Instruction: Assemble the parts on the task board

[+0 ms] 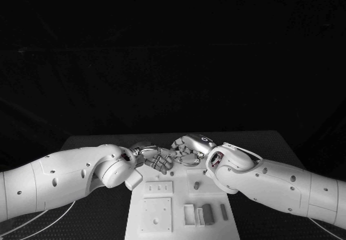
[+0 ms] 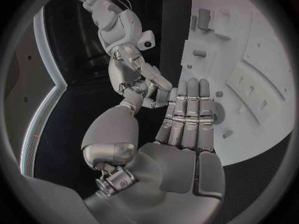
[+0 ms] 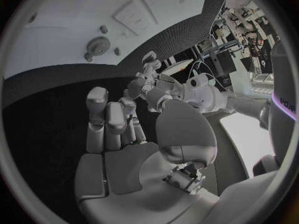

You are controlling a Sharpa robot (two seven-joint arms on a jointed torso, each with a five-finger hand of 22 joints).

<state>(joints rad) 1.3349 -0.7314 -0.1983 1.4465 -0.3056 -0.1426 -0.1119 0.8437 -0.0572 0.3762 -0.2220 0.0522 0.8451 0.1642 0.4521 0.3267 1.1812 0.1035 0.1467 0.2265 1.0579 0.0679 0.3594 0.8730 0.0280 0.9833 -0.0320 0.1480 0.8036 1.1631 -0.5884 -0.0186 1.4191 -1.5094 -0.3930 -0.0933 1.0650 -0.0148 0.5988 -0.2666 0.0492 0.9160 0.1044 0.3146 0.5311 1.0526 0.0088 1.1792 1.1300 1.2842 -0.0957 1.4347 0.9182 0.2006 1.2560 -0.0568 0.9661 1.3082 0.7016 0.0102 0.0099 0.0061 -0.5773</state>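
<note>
**Both hands bunched at the board's far end, loose parts lie in front of them**

Head view: left hand (image 1: 153, 159) and right hand (image 1: 189, 149) meet at frame centre, fingertips near or touching. Can't tell if anything is pinched between them; too small. The task board (image 1: 173, 226), a matte white plate, runs down to the bottom edge. Grey bars (image 1: 207, 213) sit lower centre, long axes running up the frame, nearer the right arm.

Left wrist view: left hand's fingers (image 2: 189, 115) straight, together, flat over the board, holding nothing visible.

Right wrist view: right hand's fingers (image 3: 107, 119) partly curled, nothing seen in them. Toothed gear (image 3: 97, 46) on the board, upper left.
</note>
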